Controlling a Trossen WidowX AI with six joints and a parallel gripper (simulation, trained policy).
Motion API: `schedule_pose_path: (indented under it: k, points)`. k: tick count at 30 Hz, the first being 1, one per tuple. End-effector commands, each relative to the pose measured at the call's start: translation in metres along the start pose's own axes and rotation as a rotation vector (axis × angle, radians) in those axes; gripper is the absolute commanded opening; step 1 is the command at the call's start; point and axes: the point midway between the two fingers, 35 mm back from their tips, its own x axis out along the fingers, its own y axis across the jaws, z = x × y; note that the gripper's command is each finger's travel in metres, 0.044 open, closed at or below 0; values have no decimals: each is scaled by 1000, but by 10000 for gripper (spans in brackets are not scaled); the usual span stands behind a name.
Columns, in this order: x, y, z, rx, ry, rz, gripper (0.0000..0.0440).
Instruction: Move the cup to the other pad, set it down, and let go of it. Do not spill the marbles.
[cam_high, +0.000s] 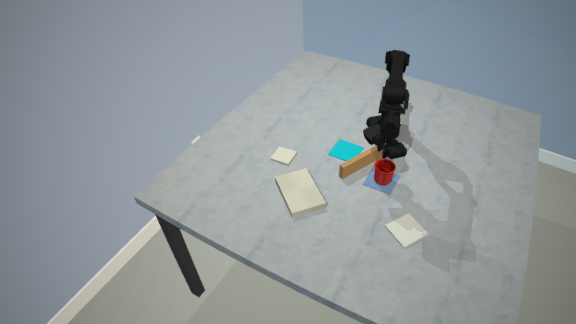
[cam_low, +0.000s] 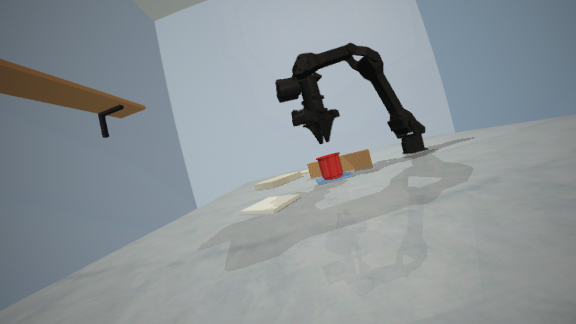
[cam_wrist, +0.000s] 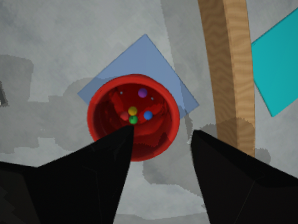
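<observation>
A red cup (cam_high: 384, 173) (cam_low: 330, 166) (cam_wrist: 174, 117) stands upright on the blue pad (cam_high: 388, 190) (cam_low: 322, 181) (cam_wrist: 145, 52). Several small marbles, among them a purple one (cam_wrist: 142, 93) and a blue one (cam_wrist: 148, 115), lie inside it. The cyan pad (cam_high: 345, 150) (cam_wrist: 278, 65) lies on the far side of the wooden bar, with nothing on it. My gripper (cam_low: 324, 142) (cam_wrist: 163, 135) is partly open and empty above the cup, pointing down. In the wrist view one fingertip overlaps the cup's opening and the other is beyond its rim. In the top view the fingertips are hard to make out.
A wooden bar (cam_high: 357, 163) (cam_low: 358, 160) (cam_wrist: 237, 60) stands between the two pads, close beside the cup. A thick cream block (cam_high: 300, 192) (cam_low: 278, 181), a cream tile (cam_high: 406, 230) (cam_low: 271, 204) and a smaller cream tile (cam_high: 284, 155) lie on the table (cam_high: 200, 185).
</observation>
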Motion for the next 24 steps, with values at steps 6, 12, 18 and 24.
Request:
schedule_pose_path:
  k: [6, 12, 18, 24]
  points:
    - [30, -2, -3, 9, 16, -61, 174]
    - [51, -3, -5, 0, 25, -89, 178]
    - [76, -5, -7, -26, 37, -111, 178]
    - [97, -7, -10, -75, 48, -118, 122]
